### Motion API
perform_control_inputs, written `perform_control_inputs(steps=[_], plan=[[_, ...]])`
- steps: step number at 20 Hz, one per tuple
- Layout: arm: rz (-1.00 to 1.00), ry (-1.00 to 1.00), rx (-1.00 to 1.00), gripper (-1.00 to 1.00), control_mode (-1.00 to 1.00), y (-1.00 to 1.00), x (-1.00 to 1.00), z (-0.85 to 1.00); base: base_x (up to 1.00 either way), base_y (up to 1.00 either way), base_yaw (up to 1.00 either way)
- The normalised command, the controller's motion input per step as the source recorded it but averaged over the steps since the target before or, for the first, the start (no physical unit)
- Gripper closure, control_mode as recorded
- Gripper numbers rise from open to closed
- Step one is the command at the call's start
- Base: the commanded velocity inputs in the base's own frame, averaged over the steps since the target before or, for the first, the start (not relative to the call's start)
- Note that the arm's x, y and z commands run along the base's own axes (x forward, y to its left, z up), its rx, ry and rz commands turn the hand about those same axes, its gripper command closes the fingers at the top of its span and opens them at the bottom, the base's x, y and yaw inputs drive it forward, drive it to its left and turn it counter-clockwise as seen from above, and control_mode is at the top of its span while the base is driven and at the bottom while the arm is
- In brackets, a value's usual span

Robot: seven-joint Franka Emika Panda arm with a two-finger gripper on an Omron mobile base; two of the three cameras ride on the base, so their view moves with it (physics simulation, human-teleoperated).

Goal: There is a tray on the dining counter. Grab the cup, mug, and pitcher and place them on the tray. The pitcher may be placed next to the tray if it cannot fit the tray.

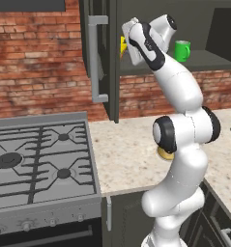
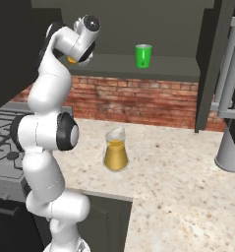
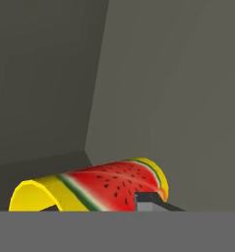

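Grey stove (image 1: 39, 164), brick wall (image 1: 35, 62)

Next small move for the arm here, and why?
Probably finish closing and lift slightly. In the hand view the cup sits right at the fingers inside the dark cabinet, its wall apparently between them, so clear the shelf before pulling out.

Base views flank the arm (image 1: 177, 144), sharing the cabinet shelf (image 2: 153, 66); hand view looks close inside.

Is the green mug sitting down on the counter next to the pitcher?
No, in the right base view the green mug stands up on the dark cabinet shelf, while the pitcher sits below on the speckled counter.
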Motion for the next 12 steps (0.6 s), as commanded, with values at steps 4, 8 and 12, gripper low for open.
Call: perform_control_inputs(steps=[4, 8, 12], plan=[[0.00, -0.09, 0.02, 1.00, -1.00, -0.37, -0.16, 0.00, 0.00, 0.00, 0.00], [0.00, -0.09, 0.04, 1.00, -1.00, -0.33, -0.35, 0.00, 0.00, 0.00, 0.00], [0.00, -0.05, 0.00, 1.00, -1.00, -0.40, -0.67, 0.00, 0.00, 0.00, 0.00]])
